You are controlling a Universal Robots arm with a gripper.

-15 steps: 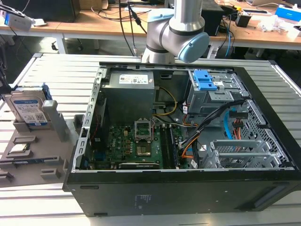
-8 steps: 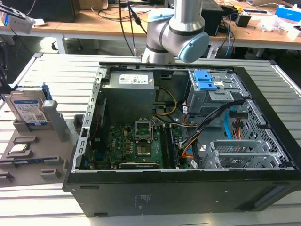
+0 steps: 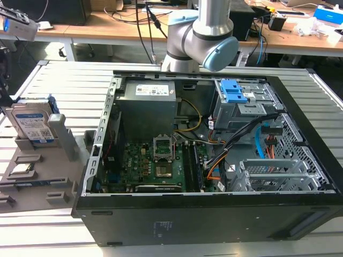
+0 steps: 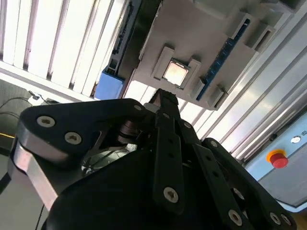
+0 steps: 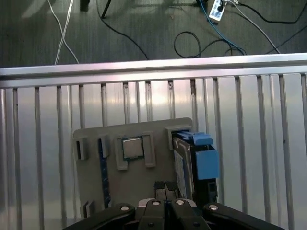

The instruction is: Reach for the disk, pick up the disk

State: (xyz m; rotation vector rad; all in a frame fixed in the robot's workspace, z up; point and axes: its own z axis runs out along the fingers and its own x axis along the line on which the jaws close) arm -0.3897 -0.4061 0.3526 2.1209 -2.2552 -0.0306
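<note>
Hovering over grey tray [image 5: 144, 128], gripper [image 5: 165, 186] with fingers pressed together, disk [image 5: 200, 162] upright just beside them

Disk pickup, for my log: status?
Gripper shut, empty, apart from disk. Disk upright in grey tray slot, untouched. Path looks clear.

The disk [image 3: 33, 124] stands on edge in a grey holder [image 3: 32, 179] near the edge of the table [image 3: 64, 80] at the exterior view's left, with open air above its top. A grey post [image 3: 64, 136] of the holder rises just beside one end, and the open computer case [image 3: 187, 225] walls off that side. Bare table lies free toward the far edge. In the first wrist view the pincer [image 5: 165, 185] hangs over the holder, seemingly with nothing between.
</note>
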